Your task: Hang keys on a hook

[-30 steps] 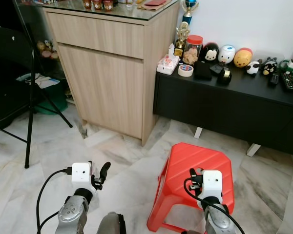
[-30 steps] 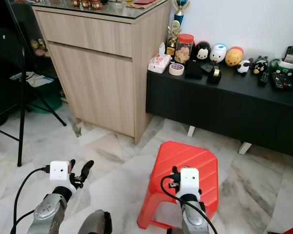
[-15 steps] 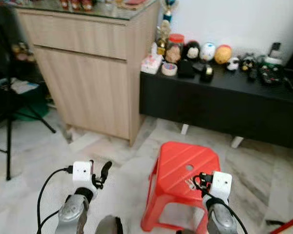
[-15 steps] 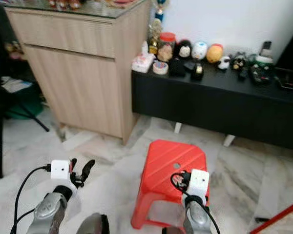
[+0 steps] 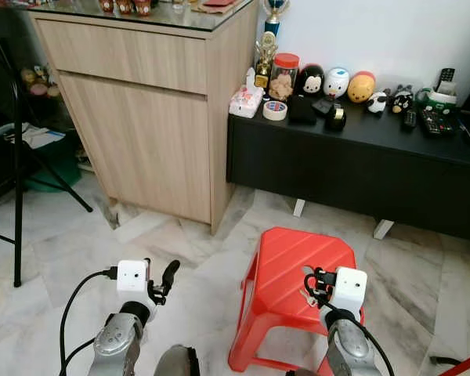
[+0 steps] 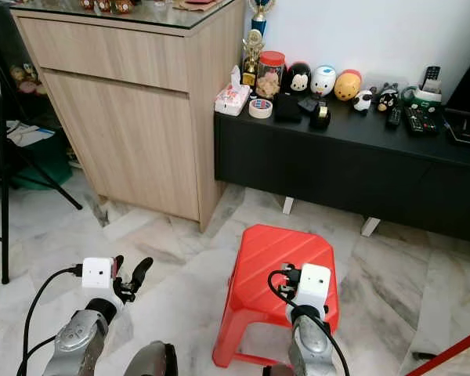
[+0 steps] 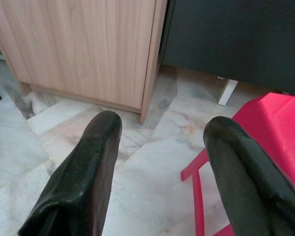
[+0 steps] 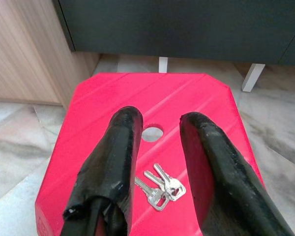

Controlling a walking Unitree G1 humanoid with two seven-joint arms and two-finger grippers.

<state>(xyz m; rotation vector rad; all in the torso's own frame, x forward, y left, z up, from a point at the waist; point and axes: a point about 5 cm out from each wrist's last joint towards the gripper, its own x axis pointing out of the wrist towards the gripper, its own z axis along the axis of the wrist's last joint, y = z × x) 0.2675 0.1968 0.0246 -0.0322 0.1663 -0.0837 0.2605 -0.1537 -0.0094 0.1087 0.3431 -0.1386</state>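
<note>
Standing over a red stool [image 5: 301, 266] on the marble floor [image 5: 102, 235], the robot faces a wooden cabinet [image 5: 141, 102] and a low black sideboard [image 5: 360, 164] crowded with jars, figurines and remotes. From the head views I can't pick out a hook anywhere, so where the keys are meant to go is not settled from here. The left gripper [image 5: 163, 280] is held low over bare floor beside the stool, doing nothing. The right gripper [image 5: 312, 283] is raised over the stool's near edge.

Going to the left wrist view, its fingers [image 7: 83, 172] are spread wide with nothing between them, pointing at the floor, the cabinet's corner and the stool's leg.

The right wrist view is the useful one. The keys [image 8: 160, 188], a small silver bunch, lie flat on the stool's seat just short of the round hole [image 8: 152, 132] in its middle. The right gripper's fingers [image 8: 113, 167] are parted and the keys sit in the gap between them, though the tips look to be above the seat, not touching.

So the step in hand is the pickup, and it hasn't started in earnest. Next I'd expect the right gripper to drop straight down and pinch the bunch. Flat keys on smooth plastic may slide away, so a low, square approach matters. Then a hook has to be found.
</note>
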